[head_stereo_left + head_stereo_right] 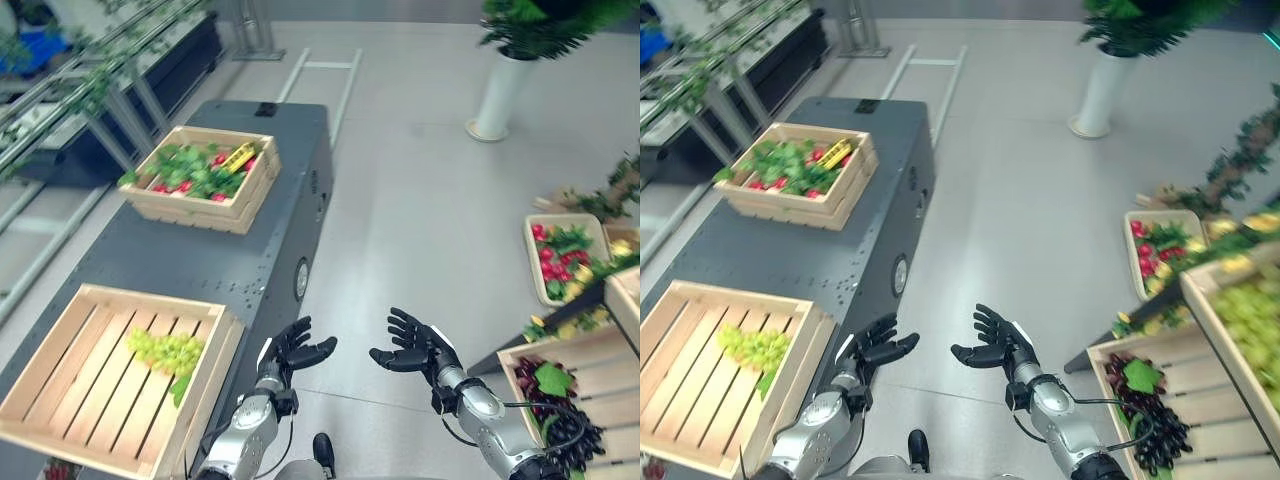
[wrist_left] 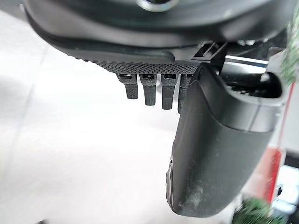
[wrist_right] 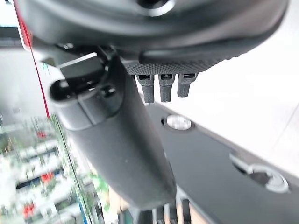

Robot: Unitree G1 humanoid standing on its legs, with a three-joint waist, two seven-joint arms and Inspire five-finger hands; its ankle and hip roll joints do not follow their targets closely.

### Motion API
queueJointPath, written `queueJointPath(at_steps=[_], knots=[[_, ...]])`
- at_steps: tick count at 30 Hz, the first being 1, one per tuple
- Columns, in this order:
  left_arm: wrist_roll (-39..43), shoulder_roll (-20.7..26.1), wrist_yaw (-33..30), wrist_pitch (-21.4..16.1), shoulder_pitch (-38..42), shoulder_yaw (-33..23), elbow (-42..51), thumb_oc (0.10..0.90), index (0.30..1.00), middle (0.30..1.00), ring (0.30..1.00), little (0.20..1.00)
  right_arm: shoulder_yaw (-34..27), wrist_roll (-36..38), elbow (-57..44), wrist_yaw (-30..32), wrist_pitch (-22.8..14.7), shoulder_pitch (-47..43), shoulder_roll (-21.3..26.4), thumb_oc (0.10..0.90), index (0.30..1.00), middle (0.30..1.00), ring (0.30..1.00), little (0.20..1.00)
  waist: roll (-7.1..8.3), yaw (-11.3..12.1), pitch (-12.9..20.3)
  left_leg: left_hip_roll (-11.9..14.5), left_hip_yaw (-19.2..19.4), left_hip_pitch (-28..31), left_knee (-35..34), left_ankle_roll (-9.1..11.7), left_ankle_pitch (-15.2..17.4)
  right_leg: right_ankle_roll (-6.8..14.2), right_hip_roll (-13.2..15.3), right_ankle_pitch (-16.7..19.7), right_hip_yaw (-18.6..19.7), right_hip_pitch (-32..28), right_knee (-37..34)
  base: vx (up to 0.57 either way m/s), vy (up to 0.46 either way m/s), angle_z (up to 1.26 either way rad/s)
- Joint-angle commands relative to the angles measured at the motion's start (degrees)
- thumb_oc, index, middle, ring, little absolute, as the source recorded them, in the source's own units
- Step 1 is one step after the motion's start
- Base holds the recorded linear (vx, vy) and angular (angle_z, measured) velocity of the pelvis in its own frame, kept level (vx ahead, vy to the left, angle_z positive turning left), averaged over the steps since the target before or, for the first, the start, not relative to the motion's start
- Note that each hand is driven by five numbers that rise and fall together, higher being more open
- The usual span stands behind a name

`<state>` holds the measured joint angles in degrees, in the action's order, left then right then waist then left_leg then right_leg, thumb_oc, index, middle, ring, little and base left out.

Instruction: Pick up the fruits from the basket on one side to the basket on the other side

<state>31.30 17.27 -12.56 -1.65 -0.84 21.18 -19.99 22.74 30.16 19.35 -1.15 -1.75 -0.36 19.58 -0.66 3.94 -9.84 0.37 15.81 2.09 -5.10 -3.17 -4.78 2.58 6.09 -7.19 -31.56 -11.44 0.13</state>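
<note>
Left hand [image 1: 298, 348]: raised over the bare floor, palm inward, fingers spread and relaxed, holding nothing.
Right hand [image 1: 415, 348]: facing the left hand across a gap, fingers likewise loose and empty.
Near crate [image 1: 60, 350]: light wooden slatted crate at the near end of the dark grey table [image 1: 200, 250], on the robot's left; one bunch of green grapes [image 1: 167, 350] lies in it by the right wall.
Right crate [image 1: 590, 375]: wooden crate low on the robot's right; dark grapes [image 1: 560, 420] and a green leaf [image 1: 551, 379] lie in it (source side, by my reading).
Far crate [image 1: 205, 205]: at the table's far end, full of greenery with red fruit and something yellow; well apart from both hands.
Task status: judged mid-cycle, both hands empty between the two sides, next fruit not yet approached.
Risk 1: the dark grapes sit close to the crate's near wall; a reach coming in low could knock fingers on the rim.
Risk 2: a bunch is soft and loose; a pinch on a few berries may tear them off and drop the rest on the floor during the crossing.
Risk 3: the leaf partly covers the bunch and could be grasped instead of fruit.
Risk 4: releasing short of the near crate's right wall would land the fruit on the table edge or floor.
</note>
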Motion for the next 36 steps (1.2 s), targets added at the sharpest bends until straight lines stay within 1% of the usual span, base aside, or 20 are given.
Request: queueJointPath(at_steps=[1,4,6,7,8,10,11,12,13,14,15,16,18,19,21,22,24,28,33,36], knots=[[-3.77,2.63,0.20,-4.12,1.19,-0.49,3.94,0.800,0.900,0.900,0.900,0.900,-0.32,1.68,-5.68,-1.96,-6.40,-1.58,-3.49,0.800,0.900,0.900,0.900,0.900,1.25,1.87,2.90,-0.26,-3.68,3.02,0.10,2.90,4.62,1.09,-0.20,8.43,2.03,3.87,-3.29,-0.02,0.155,0.01],[-4.81,2.82,0.80,-3.86,0.25,-0.53,4.35,0.800,0.900,0.900,0.900,0.900,-0.52,3.25,-4.96,-2.44,-6.13,-1.50,-4.37,0.800,0.900,0.900,0.900,0.900,1.22,2.31,3.03,-1.16,-4.35,3.03,0.10,2.16,5.19,1.70,0.09,9.10,1.66,3.55,-4.08,-0.01,0.185,-0.02],[-6.76,3.54,1.25,-3.52,-1.01,-0.70,6.11,0.800,0.900,0.900,0.900,0.900,-0.77,3.04,-5.18,-2.48,-5.68,-1.43,-5.04,0.800,0.900,0.900,0.900,0.900,0.95,3.07,3.14,-2.21,-5.40,3.07,0.10,1.19,5.61,2.01,0.55,8.56,1.41,3.98,-2.49,-0.01,0.219,-0.11],[-7.28,3.86,1.26,-3.36,-1.16,-0.67,6.68,0.800,0.900,0.900,0.900,0.900,-0.58,3.05,-5.19,-2.37,-5.88,-1.49,-5.27,0.800,0.900,0.900,0.900,0.900,0.69,3.20,3.01,-2.59,-5.93,3.11,0.10,0.61,5.77,1.92,1.14,8.48,1.57,4.83,0.69,-0.01,0.229,-0.11],[-8.39,4.62,1.37,-3.62,-1.43,-0.60,7.25,0.800,0.900,0.900,0.900,0.900,-0.29,2.97,-5.27,-2.17,-6.22,-1.48,-5.52,0.800,0.900,0.900,0.900,0.900,0.24,3.20,2.68,-3.18,-6.69,3.13,0.10,-0.39,5.90,2.19,2.63,8.90,2.08,7.14,6.26,-0.02,0.248,-0.08],[-10.00,5.63,1.77,-3.92,-1.15,-0.36,7.40,0.800,0.900,0.900,0.900,0.900,-0.08,3.70,-5.41,-2.00,-6.55,-1.38,-5.62,0.800,0.900,0.900,0.900,0.900,-0.52,2.74,1.85,-4.15,-8.87,2.94,0.10,-1.75,5.72,2.82,5.22,10.46,4.85,12.25,16.60,-0.03,0.216,-0.19],[-10.54,5.94,2.24,-3.78,-0.93,-0.24,7.31,0.800,0.900,0.900,0.900,0.900,0.02,4.34,-5.56,-1.85,-6.51,-1.22,-5.64,0.800,0.900,0.900,0.900,0.900,-0.76,2.26,1.42,-4.40,-10.25,2.90,0.10,-2.01,5.48,2.63,5.07,10.55,7.11,13.92,19.41,-0.02,0.069,-0.14],[-10.79,6.57,3.67,-3.85,-0.14,0.30,6.57,0.800,0.900,0.900,0.900,0.900,0.22,5.67,-5.96,-1.37,-6.59,-0.68,-5.49,0.800,0.900,0.900,0.900,0.900,-0.62,0.77,0.79,-4.93,-13.32,2.80,0.10,-2.10,4.90,2.04,2.30,9.72,12.71,15.81,19.16,0.01,-0.022,0.09],[-10.80,6.79,4.35,-4.03,0.21,0.52,6.17,0.800,0.900,0.900,0.900,0.900,0.17,6.07,-6.27,-1.61,-6.39,-0.27,-5.42,0.800,0.900,0.900,0.900,0.900,-0.54,-0.11,0.62,-5.13,-14.52,2.89,0.10,-2.12,4.73,1.91,0.93,9.66,14.93,16.10,17.82,-0.01,-0.066,0.31],[-10.98,6.90,5.20,-4.04,0.61,0.63,5.97,0.800,0.900,0.900,0.900,0.900,0.03,6.40,-6.56,-1.53,-6.39,-0.06,-5.20,0.800,0.900,0.900,0.900,0.900,-0.65,-0.75,0.62,-5.13,-15.37,2.31,0.10,-2.38,3.88,1.08,0.04,10.33,16.47,16.47,15.51,0.04,-0.093,0.75],[-11.71,7.23,7.10,-4.18,1.40,1.34,5.50,0.800,0.900,0.900,0.900,0.900,-0.19,7.24,-6.51,-1.43,-6.61,0.28,-4.79,0.800,0.900,0.900,0.900,0.900,-0.67,-1.99,0.55,-5.33,-17.38,2.45,0.10,-2.46,3.83,0.95,-1.56,10.26,20.60,16.15,10.91,0.03,-0.081,0.86],[-11.85,7.24,7.37,-4.20,1.53,1.49,5.43,0.800,0.900,0.900,0.900,0.900,-0.24,7.44,-6.43,-1.41,-6.62,0.25,-4.74,0.800,0.900,0.900,0.900,0.900,-0.67,-2.14,0.65,-5.38,-17.67,2.34,0.10,-2.48,3.83,0.97,-1.80,10.44,21.28,16.18,9.98,0.09,-0.106,1.16],[-12.41,7.22,9.10,-4.12,2.35,2.73,5.17,0.800,0.900,0.900,0.900,0.900,-0.52,8.84,-5.75,-0.85,-7.31,0.17,-4.49,0.800,0.900,0.900,0.900,0.900,-0.53,-3.35,0.71,-5.98,-19.90,2.37,0.10,-2.68,4.19,1.40,-3.45,11.78,26.73,16.41,4.34,0.07,-0.136,1.02],[-12.61,6.98,10.14,-4.15,3.44,4.16,5.02,0.800,0.900,0.900,0.900,0.900,-0.91,9.98,-4.83,-0.28,-8.14,-0.26,-4.47,0.800,0.900,0.900,0.900,0.900,-0.37,-4.54,0.57,-6.77,-21.77,2.52,0.10,-2.91,4.62,1.81,-4.80,14.23,31.11,17.71,0.89,0.07,-0.199,0.99],[-12.01,6.75,10.94,-4.35,4.56,5.71,4.20,0.800,0.900,0.900,0.900,0.900,-1.29,10.36,-3.58,1.04,-9.05,-0.80,-4.62,0.800,0.900,0.900,0.900,0.900,-0.32,-5.40,0.59,-7.51,-24.17,2.40,0.10,-3.42,4.71,1.54,-6.04,14.24,34.91,18.47,1.64,0.06,-0.202,1.13],[-10.47,6.17,9.83,-3.38,4.61,5.88,4.17,0.800,0.900,0.900,0.900,0.900,-1.55,10.95,-2.86,0.91,-8.00,-2.08,-4.87,0.800,0.900,0.900,0.900,0.900,-0.16,-4.85,0.74,-7.18,-24.05,2.63,0.10,-3.23,4.58,1.52,-5.85,13.65,33.12,17.43,1.78,0.06,-0.169,1.22],[-9.17,5.78,10.95,-3.40,4.46,5.74,4.39,0.800,0.900,0.900,0.900,0.900,-1.52,11.54,-3.34,0.97,-8.52,-2.22,-4.93,0.800,0.900,0.900,0.900,0.900,0.23,-4.43,0.98,-6.83,-23.99,2.78,0.10,-3.01,4.58,0.95,-5.92,13.03,32.57,15.26,0.34,0.09,-0.220,1.05],[-12.65,5.02,13.55,-3.06,4.22,7.18,4.82,0.800,0.900,0.900,0.900,0.900,-2.24,12.10,-2.38,1.15,-8.18,-2.30,-5.07,0.800,0.900,0.900,0.900,0.900,1.08,-3.61,2.19,-6.04,-22.74,3.11,0.22,-2.35,4.88,0.36,-5.52,12.91,30.60,10.51,-4.40,0.10,-0.168,0.51],[-11.76,5.58,12.11,-2.89,4.51,7.58,5.59,0.800,0.900,0.900,0.900,0.900,-2.26,11.74,-2.02,0.54,-8.03,-2.66,-4.61,0.800,0.900,0.900,0.900,0.900,1.40,-3.03,2.90,-4.43,-20.68,3.22,0.10,-1.11,4.96,-0.42,-5.42,11.06,28.12,8.31,-5.13,0.10,-0.122,0.17],[-11.19,5.49,10.79,-2.94,3.68,6.68,5.74,0.800,0.900,0.900,0.900,0.900,-2.62,11.88,-2.97,0.03,-6.57,-2.38,-4.28,0.800,0.900,0.900,0.900,0.900,1.66,-2.92,3.26,-3.95,-20.76,3.20,0.19,-0.46,4.88,-1.05,-5.94,10.13,28.06,7.71,-5.13,0.13,-0.089,0.08]])
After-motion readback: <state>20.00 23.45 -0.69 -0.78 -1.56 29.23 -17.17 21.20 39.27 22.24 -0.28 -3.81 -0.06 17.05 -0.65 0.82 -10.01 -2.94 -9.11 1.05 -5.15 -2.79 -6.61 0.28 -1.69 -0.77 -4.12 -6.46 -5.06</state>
